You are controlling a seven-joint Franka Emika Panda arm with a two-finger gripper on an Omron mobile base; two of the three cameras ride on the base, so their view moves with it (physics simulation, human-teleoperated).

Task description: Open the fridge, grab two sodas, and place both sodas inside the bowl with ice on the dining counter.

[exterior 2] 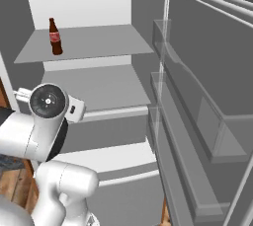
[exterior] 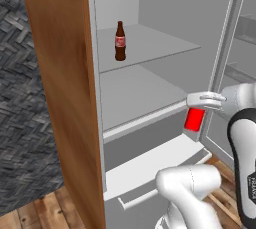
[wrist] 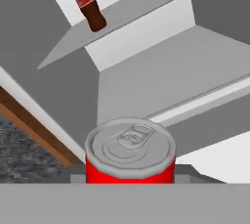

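The fridge stands open, its white shelves bare except for a dark-brown cola bottle upright on the upper shelf. The bottle also appears tilted at the top of the hand view. My gripper is shut on the red soda can, held just in front of the lower shelf's front edge, at its right end. In the hand view the can's silver top sits between the fingertips. The bowl and the dining counter are out of view.
The fridge door is swung open on the right, its clear door bins close to my arm. A wood side panel borders the fridge on the left. The lower drawer juts out below the can.
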